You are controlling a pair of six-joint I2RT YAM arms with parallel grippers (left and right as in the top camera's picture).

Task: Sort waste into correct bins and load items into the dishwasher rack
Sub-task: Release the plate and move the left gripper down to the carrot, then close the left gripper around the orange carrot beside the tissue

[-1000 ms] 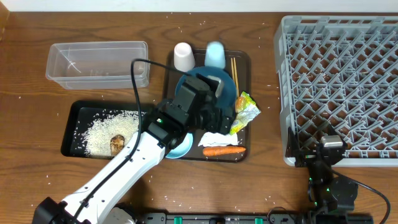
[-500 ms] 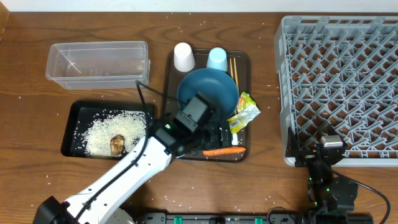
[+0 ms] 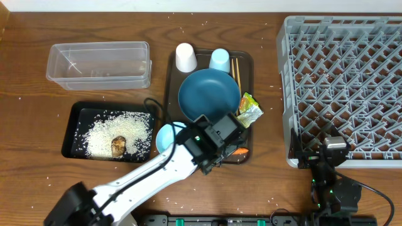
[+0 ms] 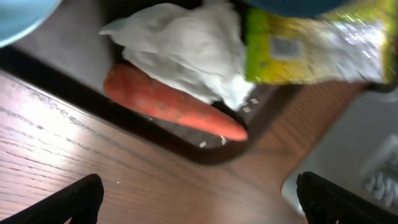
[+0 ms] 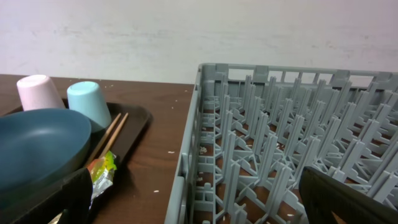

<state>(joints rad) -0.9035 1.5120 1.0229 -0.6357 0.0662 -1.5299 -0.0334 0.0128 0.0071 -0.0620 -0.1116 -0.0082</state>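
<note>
Overhead cam stares straight down from well above, with the whole table in frame, dishwasher rack included. Left wrist cam rides right behind the left gripper, tilted down and very close. The carrot, tissue and foil wrapper sit just ahead of it, blurry, so the exact tilt is anyone's guess. Right wrist cam sits low behind the right gripper, looking level, with the rack straight ahead and the blue bowl ahead-left. All three views share that wrapper.

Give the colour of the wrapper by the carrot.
Silver and yellow-green wrapper, clearest in left wrist view.
</note>
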